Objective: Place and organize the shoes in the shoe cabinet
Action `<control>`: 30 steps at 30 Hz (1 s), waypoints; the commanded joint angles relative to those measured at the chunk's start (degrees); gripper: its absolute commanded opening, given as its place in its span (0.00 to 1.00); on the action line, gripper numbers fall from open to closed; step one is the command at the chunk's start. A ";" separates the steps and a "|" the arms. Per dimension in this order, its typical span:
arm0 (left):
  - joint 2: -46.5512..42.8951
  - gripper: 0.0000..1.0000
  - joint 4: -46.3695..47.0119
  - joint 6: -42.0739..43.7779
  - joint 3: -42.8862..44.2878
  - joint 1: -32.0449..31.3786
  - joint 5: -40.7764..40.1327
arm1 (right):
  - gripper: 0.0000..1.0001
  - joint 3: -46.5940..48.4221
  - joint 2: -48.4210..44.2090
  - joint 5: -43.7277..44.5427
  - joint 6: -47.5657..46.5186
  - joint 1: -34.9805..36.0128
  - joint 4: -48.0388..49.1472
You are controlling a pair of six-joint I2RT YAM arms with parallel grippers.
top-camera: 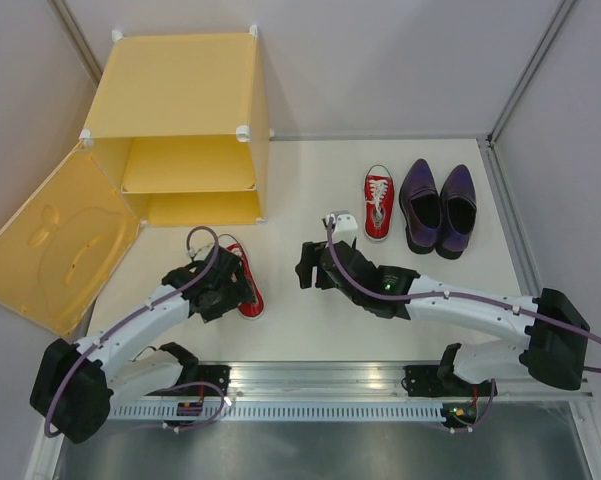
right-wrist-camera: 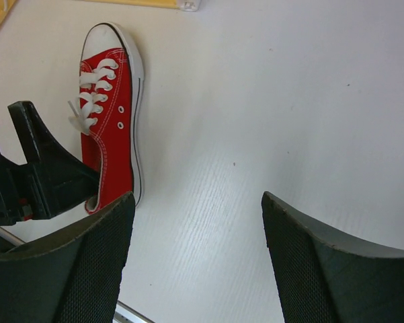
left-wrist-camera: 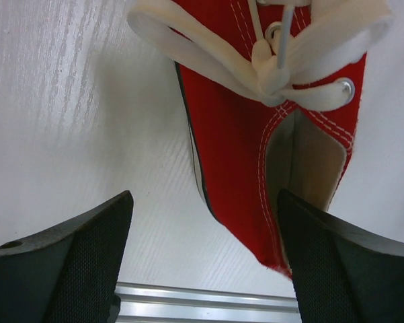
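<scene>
One red sneaker lies on the table at my left gripper. In the left wrist view my left gripper is open around the side wall of the sneaker's heel, with the right finger at the heel opening. The second red sneaker and the two dark purple shoes stand side by side at the back right. My right gripper is open and empty over bare table. The yellow cabinet stands at the back left with its inner shelf showing.
The cabinet door, embossed with a bear face, hangs open to the left, near my left arm. A metal rail runs along the near table edge. Grey walls enclose the table. The right wrist view shows the near sneaker and my left gripper's fingers.
</scene>
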 commanded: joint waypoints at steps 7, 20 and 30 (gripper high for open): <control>3.44 0.85 8.80 -11.78 -4.18 -2.02 -6.59 | 0.80 -5.51 -4.86 1.82 1.14 -1.94 0.02; -1.74 0.08 5.93 -11.44 -7.18 -2.02 -7.73 | 0.79 -8.42 -7.76 1.73 1.06 -3.53 -0.76; -5.61 0.02 -2.52 3.56 5.65 5.52 -13.09 | 0.79 -8.95 -15.58 3.13 0.35 -3.79 -6.03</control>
